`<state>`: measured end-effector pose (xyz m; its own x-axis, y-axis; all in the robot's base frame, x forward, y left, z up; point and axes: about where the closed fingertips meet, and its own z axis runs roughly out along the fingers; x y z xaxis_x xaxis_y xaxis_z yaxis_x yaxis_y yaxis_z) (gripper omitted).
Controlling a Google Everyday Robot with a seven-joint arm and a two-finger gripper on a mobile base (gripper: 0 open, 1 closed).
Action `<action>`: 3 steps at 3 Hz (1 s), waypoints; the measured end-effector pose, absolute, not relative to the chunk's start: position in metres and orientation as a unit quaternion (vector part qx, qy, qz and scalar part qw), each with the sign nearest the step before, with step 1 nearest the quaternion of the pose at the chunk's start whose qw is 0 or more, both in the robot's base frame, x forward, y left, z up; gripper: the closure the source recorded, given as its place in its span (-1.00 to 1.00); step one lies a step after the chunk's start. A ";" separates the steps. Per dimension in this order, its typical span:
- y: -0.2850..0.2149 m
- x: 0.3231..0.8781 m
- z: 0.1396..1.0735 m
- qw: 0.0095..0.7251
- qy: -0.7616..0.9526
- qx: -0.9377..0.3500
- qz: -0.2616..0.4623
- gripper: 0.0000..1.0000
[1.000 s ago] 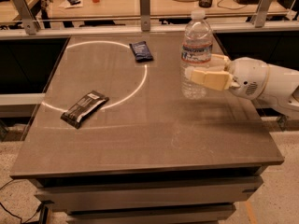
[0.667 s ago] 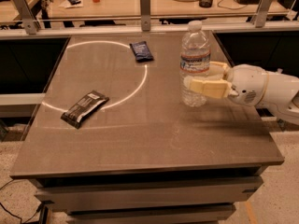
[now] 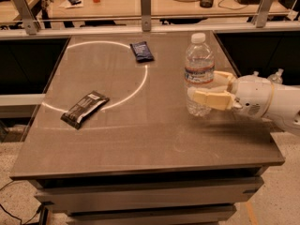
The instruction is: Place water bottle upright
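The water bottle (image 3: 199, 62) is clear ribbed plastic with a white cap and a white label with red and blue bands. It stands upright at the right side of the grey table (image 3: 140, 144), its base at or just above the surface. My gripper (image 3: 201, 86) reaches in from the right and is shut on the bottle's lower half. One cream finger (image 3: 211, 99) lies across the near side, the other (image 3: 224, 77) behind. My white arm (image 3: 267, 100) extends off the right edge.
A dark snack bar (image 3: 84, 108) lies at the left on a white circle line (image 3: 140, 81). A blue packet (image 3: 141, 51) lies at the back centre. A small clear bottle (image 3: 276, 75) shows behind my arm. A railing with metal posts (image 3: 146, 3) runs behind the table.
My gripper has carried the bottle toward the front of the table and lower, keeping it upright. The snack bar and the blue packet have not moved.
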<state>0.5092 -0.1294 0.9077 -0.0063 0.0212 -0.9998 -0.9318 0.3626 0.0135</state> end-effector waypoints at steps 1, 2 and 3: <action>-0.134 0.505 0.903 0.599 0.585 -0.379 0.395 1.00; -0.138 0.500 0.898 0.606 0.590 -0.366 0.388 1.00; -0.139 0.496 0.891 0.603 0.598 -0.361 0.385 1.00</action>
